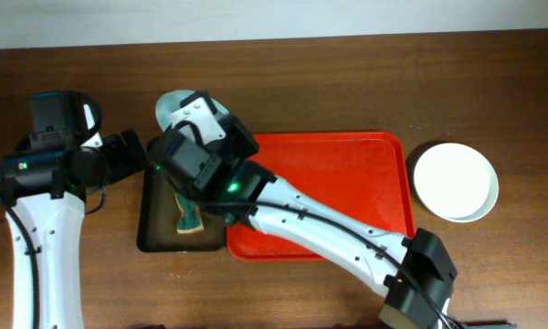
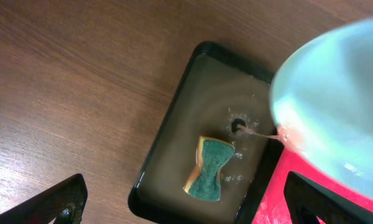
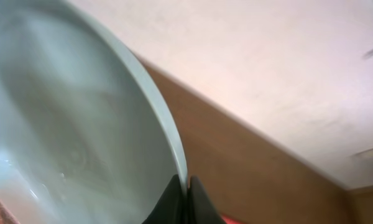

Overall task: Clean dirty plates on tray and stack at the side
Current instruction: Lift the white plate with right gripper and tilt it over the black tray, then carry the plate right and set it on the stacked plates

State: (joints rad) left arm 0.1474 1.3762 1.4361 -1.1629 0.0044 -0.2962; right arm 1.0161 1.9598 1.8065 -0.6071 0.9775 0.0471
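My right gripper (image 3: 185,196) pinches one plate (image 3: 68,124) by its rim, up over the dark tray (image 2: 166,124) toward the bench's far left corner, and my left gripper (image 2: 186,203) hangs wide open, empty.

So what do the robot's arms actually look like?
Both are slim white shells joined by chunky black motor blocks. The left arm and right arm each show a small green light on a black joint, and a thin black cable runs along the white shell. The left fingers and right fingers are black and tapered.
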